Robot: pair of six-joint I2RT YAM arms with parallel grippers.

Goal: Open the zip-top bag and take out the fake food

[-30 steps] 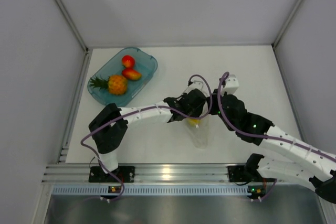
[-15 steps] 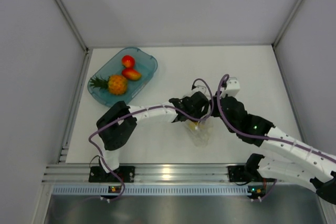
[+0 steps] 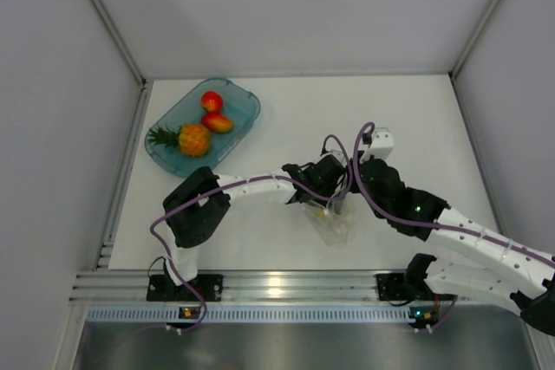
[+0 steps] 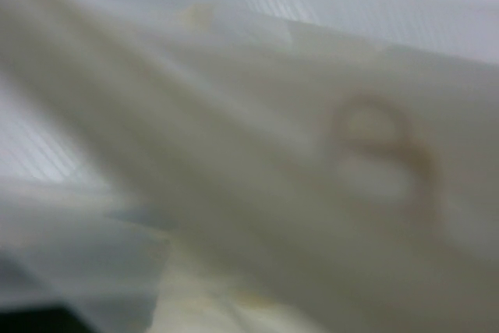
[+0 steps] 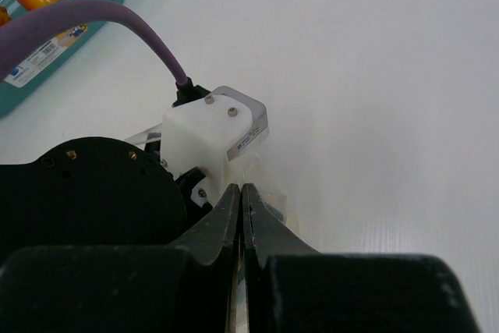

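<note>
Right claw (image 5: 240, 189) tight on zip-top bag (image 3: 334, 228)

L arm (image 3: 251, 185), R arm (image 3: 442, 224) angle inward; R fingers (image 5: 226, 224) pressed together.

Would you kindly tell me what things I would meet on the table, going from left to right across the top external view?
Orange plastic pineapple with green leaves → two red-orange rounded plastic fruits, all inside the translucent teal tray → clear crinkly zip-top bag.
</note>
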